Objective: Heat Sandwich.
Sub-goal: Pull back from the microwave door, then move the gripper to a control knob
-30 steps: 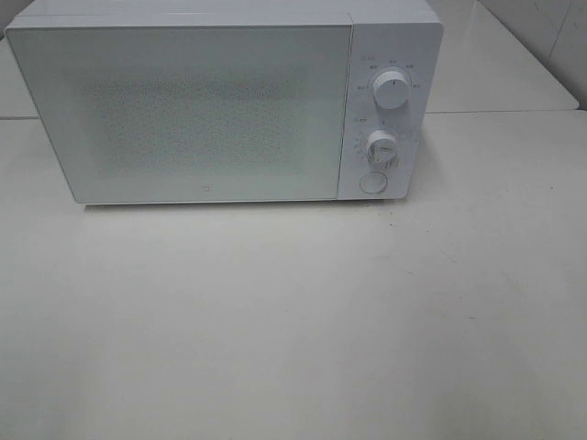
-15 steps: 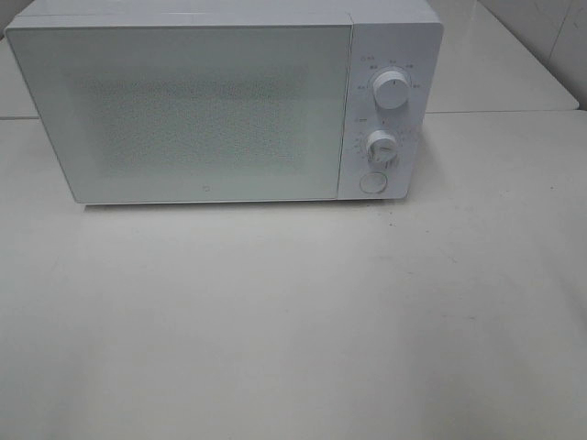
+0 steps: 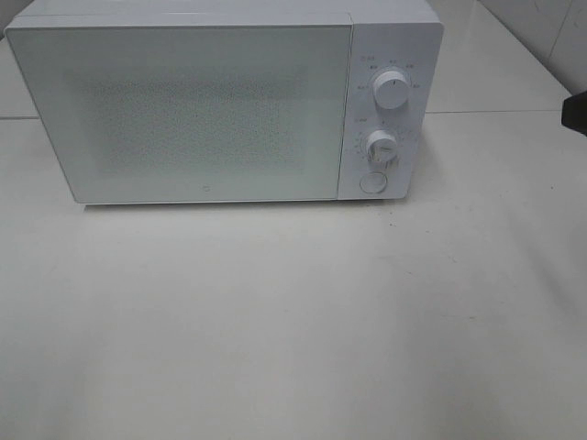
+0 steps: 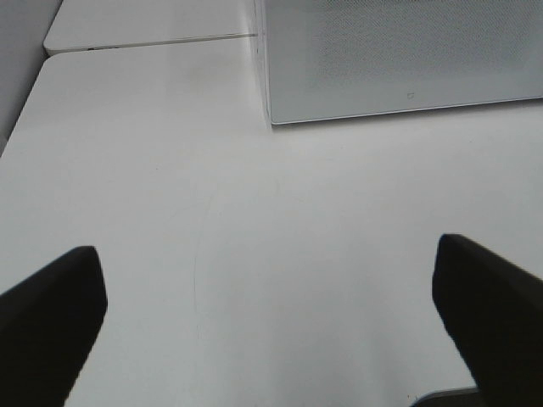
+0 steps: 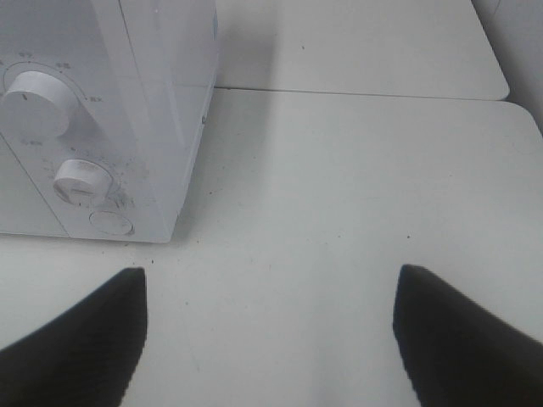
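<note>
Upper half of the high view: white microwave [image 3: 225,101] on a pale table [image 3: 293,321], reaching from the upper left of the frame to right of centre. Frosted door [image 3: 183,110] shut, flush with the front; nothing readable through it. Right of the door, a control panel with 2 white dials, upper knob [image 3: 393,93] above lower knob [image 3: 382,148], and a round button [image 3: 371,181] just below the lower one.

No telling where the sandwich lies: shows in none of the 3 views.

Right edge of the high view, level with the upper knob: small dark piece of the right arm [image 3: 577,110], too little showing to tell which part.

Left wrist view: left gripper [image 4: 267,250] over the table, 2 black fingers [image 4: 51,322] spread wide, only tabletop between them. Faces the door-side corner of the microwave, well apart from it.

Right wrist view: right gripper [image 5: 270,275] over the table too, 2 black fingers [image 5: 76,348] spread apart, gripping nothing. Looks toward the knob-side corner of the microwave, clear of the fingertips.
</note>
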`<act>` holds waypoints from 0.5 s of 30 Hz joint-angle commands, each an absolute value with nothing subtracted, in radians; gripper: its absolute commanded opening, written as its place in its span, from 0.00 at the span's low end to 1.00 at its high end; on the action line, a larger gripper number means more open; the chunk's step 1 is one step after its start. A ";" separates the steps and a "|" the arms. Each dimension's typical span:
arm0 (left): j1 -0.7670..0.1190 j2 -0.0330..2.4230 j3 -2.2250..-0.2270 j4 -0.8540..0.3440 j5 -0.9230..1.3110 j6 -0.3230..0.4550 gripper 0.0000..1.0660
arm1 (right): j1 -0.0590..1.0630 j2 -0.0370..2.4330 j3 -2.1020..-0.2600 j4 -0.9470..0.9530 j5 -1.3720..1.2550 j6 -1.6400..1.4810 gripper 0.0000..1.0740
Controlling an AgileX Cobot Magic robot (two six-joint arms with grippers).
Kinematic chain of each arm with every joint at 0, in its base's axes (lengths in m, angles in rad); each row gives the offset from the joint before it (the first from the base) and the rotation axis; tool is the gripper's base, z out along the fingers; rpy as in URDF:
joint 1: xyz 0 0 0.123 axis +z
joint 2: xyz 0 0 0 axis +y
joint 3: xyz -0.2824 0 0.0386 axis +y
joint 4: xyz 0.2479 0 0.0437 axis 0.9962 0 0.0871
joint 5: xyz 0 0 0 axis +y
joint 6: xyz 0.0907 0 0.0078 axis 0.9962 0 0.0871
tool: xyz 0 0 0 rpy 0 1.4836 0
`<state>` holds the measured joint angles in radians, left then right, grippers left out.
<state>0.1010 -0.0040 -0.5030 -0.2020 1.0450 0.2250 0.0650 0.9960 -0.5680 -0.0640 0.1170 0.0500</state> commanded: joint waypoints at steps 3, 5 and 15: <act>0.106 -0.030 -0.502 -0.205 1.035 0.221 0.95 | 0.061 1.060 -0.560 -0.068 0.000 0.052 0.71; 0.106 -0.030 -0.502 -0.205 1.035 0.221 0.95 | 0.061 1.088 -0.518 -0.068 -0.124 0.052 0.71; 0.106 -0.030 -0.502 -0.205 1.035 0.221 0.95 | 0.061 1.172 -0.344 0.025 -0.549 -0.030 0.71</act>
<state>0.1010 -0.0040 -0.5030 -0.2020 1.0450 0.2250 0.0650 1.1730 -0.3480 0.0120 -0.5110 -0.0120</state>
